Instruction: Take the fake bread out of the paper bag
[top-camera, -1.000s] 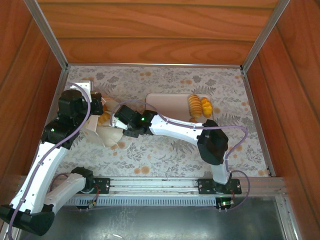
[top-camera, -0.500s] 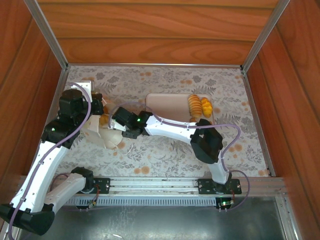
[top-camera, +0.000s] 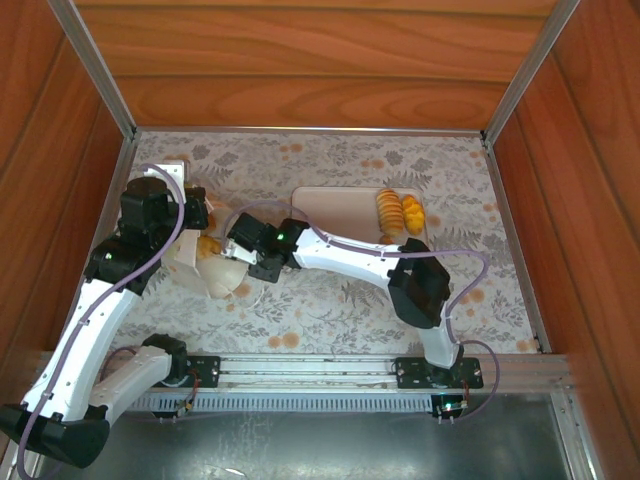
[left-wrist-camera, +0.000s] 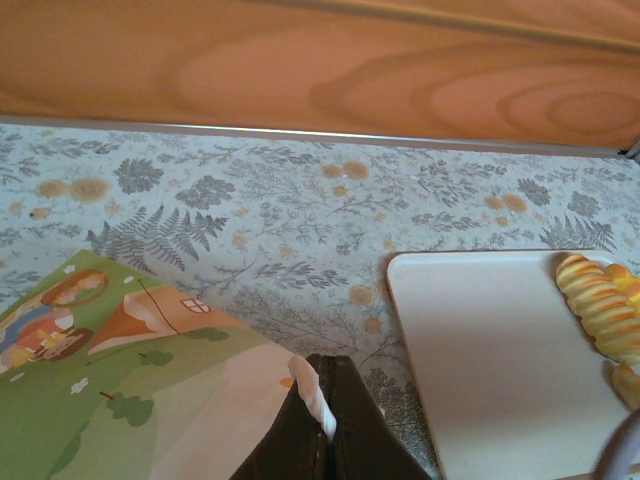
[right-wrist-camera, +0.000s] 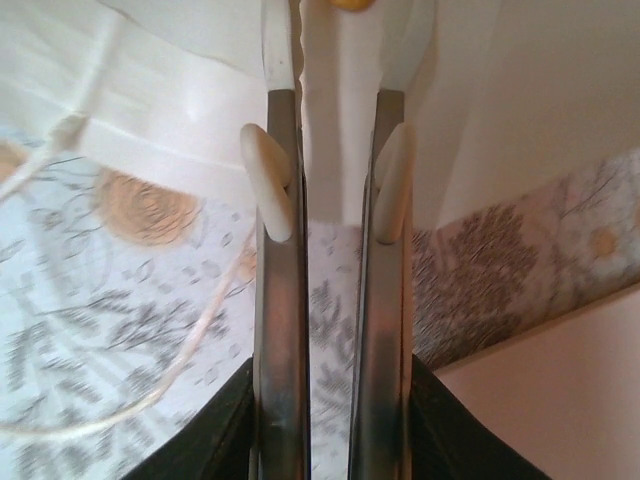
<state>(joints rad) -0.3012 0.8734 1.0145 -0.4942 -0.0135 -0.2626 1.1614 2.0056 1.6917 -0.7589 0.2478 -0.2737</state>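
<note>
- Table (top-camera: 330, 160), covered with a pale cloth printed with grey ferns and orange blossoms, boxed in by wooden walls.
- Paper bag (top-camera: 218, 274) (left-wrist-camera: 150, 380), on its side near the left edge of the table, mouth turned toward the middle; cream-white paper, with a green printed scene of trees and a small house on the face seen from the left wrist; plain white inside (right-wrist-camera: 500, 100).
- Tray (top-camera: 335, 208) (left-wrist-camera: 490, 350), flat, pinkish-beige, toward the far edge of the table, just right of the bag.
- Left gripper (top-camera: 196, 211) (left-wrist-camera: 325, 435), at the bag's far side, dark jaws pressed together on a sliver of the bag's white rim.
- Right gripper (top-camera: 238, 262) (right-wrist-camera: 340, 45), reaching into the bag's mouth, jaws narrow with a slim gap between them.
- Bread on the tray (top-camera: 398, 212) (left-wrist-camera: 600, 305), at its right end: golden-brown ridged rolls side by side, with a yellower piece against them.
- Bread in the bag (top-camera: 208, 242), orange-yellow bits showing in the mouth; one yellow piece (right-wrist-camera: 350, 4) right at the right gripper's tips, pinched or not impossible to tell.
- Cord handle (right-wrist-camera: 150, 390), thin and pale, looping loose over the cloth beside the bag's mouth.
</note>
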